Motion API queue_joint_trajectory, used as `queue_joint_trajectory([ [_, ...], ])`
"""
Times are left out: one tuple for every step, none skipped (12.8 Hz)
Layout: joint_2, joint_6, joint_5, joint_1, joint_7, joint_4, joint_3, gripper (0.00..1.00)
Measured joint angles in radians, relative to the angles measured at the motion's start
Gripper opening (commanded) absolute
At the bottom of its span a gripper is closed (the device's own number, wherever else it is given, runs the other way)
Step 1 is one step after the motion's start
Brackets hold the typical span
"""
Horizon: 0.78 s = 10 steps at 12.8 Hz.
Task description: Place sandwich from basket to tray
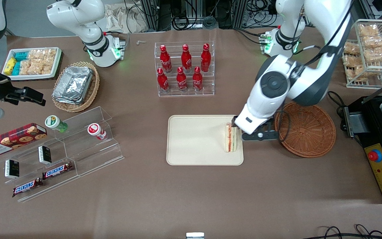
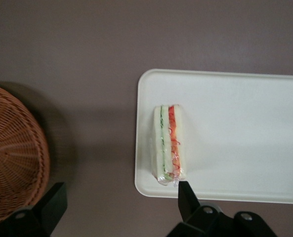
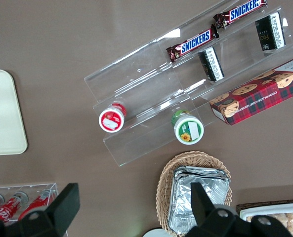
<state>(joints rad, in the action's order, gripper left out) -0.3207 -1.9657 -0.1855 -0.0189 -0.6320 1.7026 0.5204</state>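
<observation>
The sandwich (image 1: 230,138) (image 2: 169,143), a plastic-wrapped white wedge with red and green filling, rests on the cream tray (image 1: 197,141) (image 2: 240,133) near the tray's edge that faces the basket. The reddish-brown wicker basket (image 1: 305,130) (image 2: 13,153) stands beside the tray and looks empty. My left gripper (image 1: 244,127) (image 2: 119,200) hovers open well above the tray's edge, between tray and basket. One fingertip (image 2: 184,190) is high above the sandwich's corner, and the other (image 2: 55,200) is over the basket's rim. Nothing is held.
A clear rack of red cola bottles (image 1: 184,69) stands farther from the front camera than the tray. Toward the parked arm's end are acrylic steps (image 1: 78,142) with snacks and a tan basket of foil trays (image 1: 75,84). A black machine (image 1: 381,142) sits at the working arm's end.
</observation>
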Motion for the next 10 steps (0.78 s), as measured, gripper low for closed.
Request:
queue_joint_trajectory([
  [0.017,0.0,0.005,0.013,0.003,0.0,0.0,1.0],
  [0.031,0.0,0.016,0.022,0.005,0.0,0.0,1.0],
  [0.049,0.002,0.033,0.028,0.011,0.0,-0.001,1.0],
  [0.073,0.018,0.051,0.032,0.028,0.0,-0.008,1.0],
  [0.105,0.056,0.083,0.027,0.068,-0.001,-0.038,1.0],
  [0.14,0.097,0.12,0.014,0.127,-0.002,-0.09,1.0],
  [0.176,0.139,0.152,-0.006,0.19,-0.003,-0.158,1.0],
  [0.211,0.175,0.172,-0.023,0.241,-0.003,-0.223,1.0],
  [0.24,0.201,0.18,-0.03,0.27,-0.003,-0.267,1.0],
  [0.265,0.219,0.182,-0.032,0.285,-0.003,-0.299,1.0],
])
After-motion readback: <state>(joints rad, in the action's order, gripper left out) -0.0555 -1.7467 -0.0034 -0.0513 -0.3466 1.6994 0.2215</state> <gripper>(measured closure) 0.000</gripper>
